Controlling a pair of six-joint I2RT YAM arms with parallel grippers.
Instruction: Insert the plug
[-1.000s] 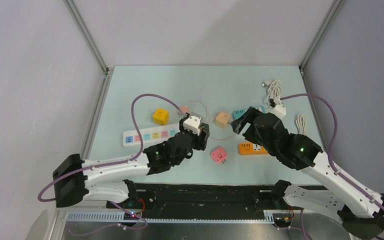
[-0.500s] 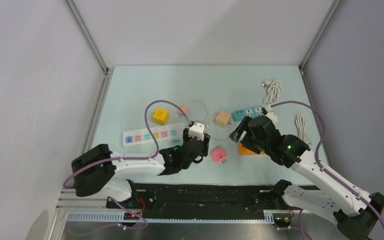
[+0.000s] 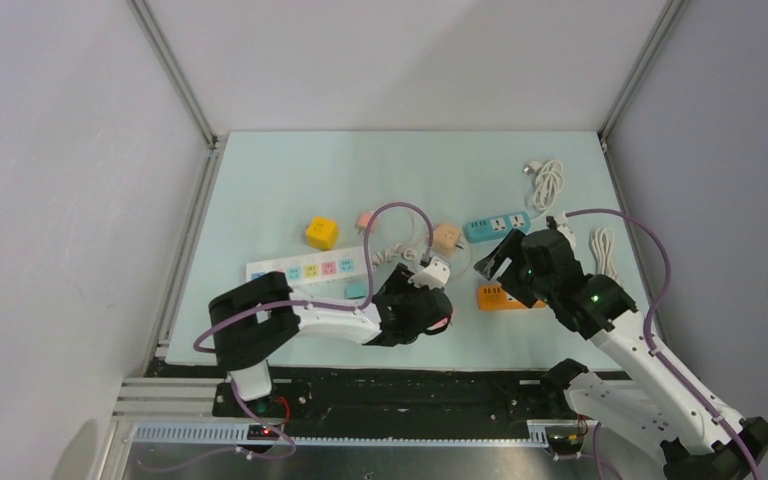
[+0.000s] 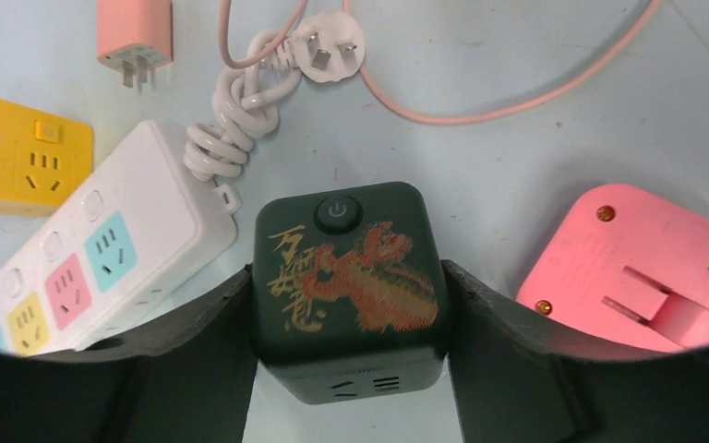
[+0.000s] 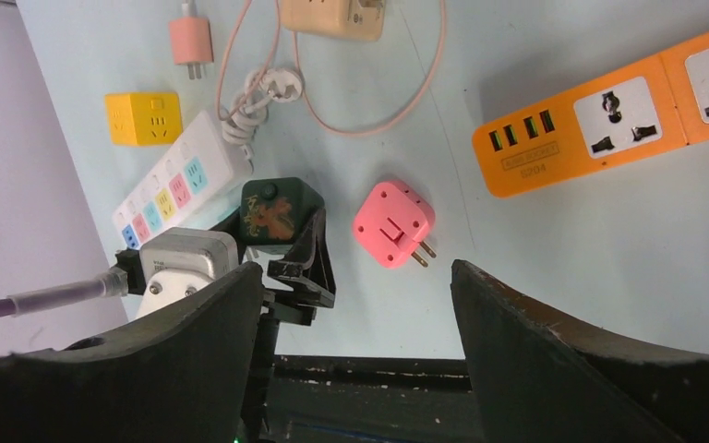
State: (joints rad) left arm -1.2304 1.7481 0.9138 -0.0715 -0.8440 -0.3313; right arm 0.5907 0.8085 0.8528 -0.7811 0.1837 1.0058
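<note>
My left gripper (image 4: 346, 273) is shut on a dark green cube socket (image 4: 349, 268) with a gold and red dragon print, low over the mat. In the top view the cube (image 3: 357, 290) is hidden by my left gripper (image 3: 372, 297). A pink plug adapter (image 4: 637, 268) with metal prongs lies just right of the cube. It is mostly hidden in the top view (image 3: 448, 322). A white three-pin plug (image 4: 328, 51) on a coiled cord lies beyond the cube. My right gripper (image 5: 355, 305) is open and empty, raised above the pink adapter (image 5: 392, 221) and left of the orange strip (image 5: 591, 129).
A white power strip (image 3: 305, 269) with coloured sockets lies left of the cube. A yellow cube socket (image 3: 322, 232), a pink charger (image 3: 365, 218), a beige cube (image 3: 446, 237) and a blue strip (image 3: 497, 226) lie further back. White cords (image 3: 548, 180) lie at the back right.
My left wrist has swung right and down, and its fingers now hold the dark cube. My right gripper has come lower, uncovering more of the blue strip.
</note>
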